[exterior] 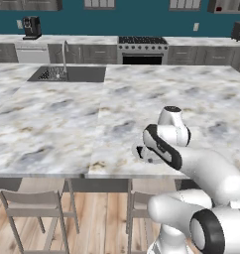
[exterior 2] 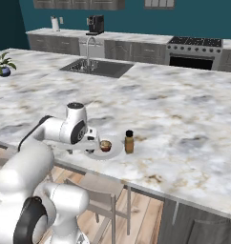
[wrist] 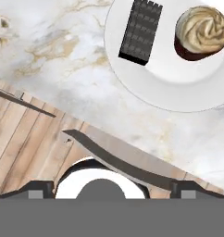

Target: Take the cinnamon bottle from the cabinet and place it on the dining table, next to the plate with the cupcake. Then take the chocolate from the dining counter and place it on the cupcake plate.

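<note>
Jaws wide open, nothing between them. Gripper (wrist: 112, 187) looks down past the table edge, just off the plate with the cupcake (wrist: 178, 88).

Landmark = that plate. Chocolate (wrist: 141, 31) lies flat on it, beside the cupcake (wrist: 201, 31), apart from it, fully inside the rim. Cinnamon bottle (exterior 2: 129, 141) stands upright just beside the plate on the dining table (exterior 2: 184, 124), on the side away from the arm. From how things lie, both placements look done (my read, not a certainty).

Step in hand, as I judge it: clear the hand away from the plate. To do it well:
- leave the jaws spread, no re-close near the bar
- pull up and back, away from the plate, not across it
- watch the wrist: it sits close to the plate rim in the right base view, a sideways swing could nudge the plate into the bottle
- bottle is tall and narrow, likely tips easily; keep the arm on the near side of the plate

Surface: marble-look slab, white with grey and tan veins, thick pale edge; plate sits near that edge. Below the edge, wood plank floor and chairs (exterior: 35, 206). Well beyond the plate: sink with faucet (exterior 2: 93, 66) set in the slab, then a far counter with coffee machine (exterior 2: 95, 24) and stove (exterior 2: 196, 50), teal wall behind. Small potted plant (exterior 2: 3, 64) far off toward the slab's left end.
</note>
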Available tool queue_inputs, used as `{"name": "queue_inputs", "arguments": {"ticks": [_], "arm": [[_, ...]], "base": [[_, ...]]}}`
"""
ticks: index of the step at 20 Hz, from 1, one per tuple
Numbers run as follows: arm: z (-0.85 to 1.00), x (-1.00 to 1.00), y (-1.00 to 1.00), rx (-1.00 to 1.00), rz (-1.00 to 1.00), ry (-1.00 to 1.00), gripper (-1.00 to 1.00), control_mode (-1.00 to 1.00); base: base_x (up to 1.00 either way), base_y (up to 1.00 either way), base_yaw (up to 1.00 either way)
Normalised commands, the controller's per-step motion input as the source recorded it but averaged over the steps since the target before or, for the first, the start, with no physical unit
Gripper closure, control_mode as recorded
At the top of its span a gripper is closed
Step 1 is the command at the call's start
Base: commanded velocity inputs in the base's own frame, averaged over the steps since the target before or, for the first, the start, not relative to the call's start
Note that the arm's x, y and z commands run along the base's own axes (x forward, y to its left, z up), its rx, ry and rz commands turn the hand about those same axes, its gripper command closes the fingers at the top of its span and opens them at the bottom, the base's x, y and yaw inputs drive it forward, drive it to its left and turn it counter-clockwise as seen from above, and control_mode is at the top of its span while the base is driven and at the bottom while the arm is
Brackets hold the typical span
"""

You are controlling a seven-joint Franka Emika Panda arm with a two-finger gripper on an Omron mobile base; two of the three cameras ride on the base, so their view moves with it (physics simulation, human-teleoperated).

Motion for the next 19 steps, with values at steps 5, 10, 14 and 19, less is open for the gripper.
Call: {"name": "queue_inputs", "arguments": {"ticks": [5,10,14,19], "arm": [[0.27,-0.61,-0.08,-0.02,0.23,-0.10,-1.00,-1.00],[0.20,-0.57,-0.12,-0.06,0.10,-0.07,-1.00,-1.00],[0.13,-0.48,-0.10,-0.09,0.00,-0.06,-1.00,-1.00],[0.12,-0.34,-0.15,-0.11,-0.02,-0.15,-1.00,-1.00]], "base": [[0.00,0.00,0.00],[0.00,0.00,0.00],[0.00,0.00,0.00],[0.00,0.00,0.00]]}}
